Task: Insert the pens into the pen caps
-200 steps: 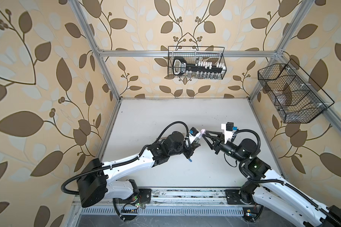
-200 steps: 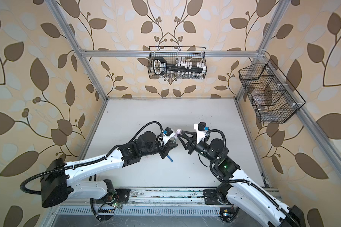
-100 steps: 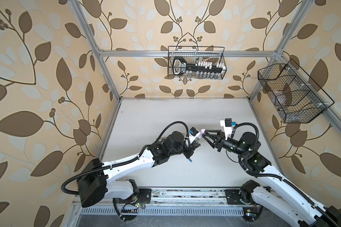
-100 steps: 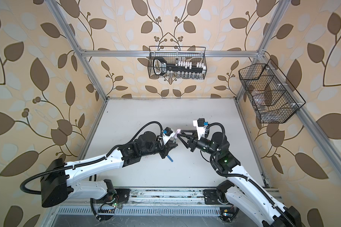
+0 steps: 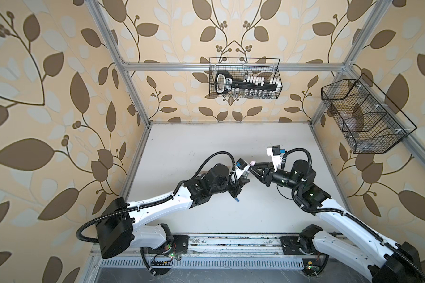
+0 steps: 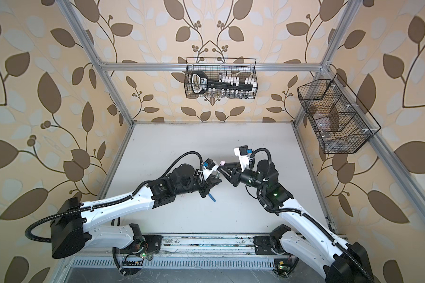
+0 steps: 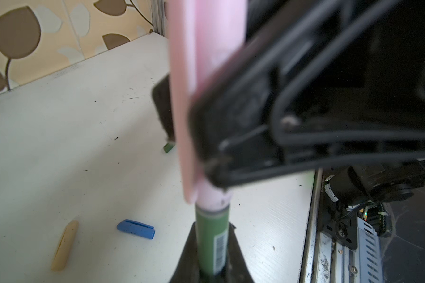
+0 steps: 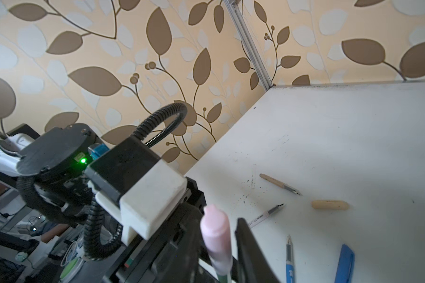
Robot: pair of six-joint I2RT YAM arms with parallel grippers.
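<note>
My left gripper [image 7: 212, 227] is shut on a green pen [image 7: 207, 245], held above the table. A pink cap [image 7: 206, 73] sits over that pen's tip. My right gripper [image 8: 219, 220] is shut on this pink cap [image 8: 216, 245], a finger on either side. In both top views the two grippers [image 5: 246, 174] [image 5: 252, 165] meet mid-table at the pink cap [image 6: 222, 162]. On the table lie a tan pen [image 8: 280, 184], a whitish-pink pen [image 8: 265, 215], a blue pen [image 8: 290, 259], a tan cap [image 8: 329, 205] and a blue cap [image 8: 345, 264]. A green cap [image 7: 168, 147] is partly hidden.
A wire basket [image 5: 244, 78] with tools hangs on the back wall. Another wire basket [image 5: 363, 117] hangs on the right wall. A metal rail [image 5: 231, 242] runs along the table's front edge under both arm bases.
The right gripper's jaws have narrowed onto the pink cap, and its wrist has shifted a little to the left. The left arm has not moved.
</note>
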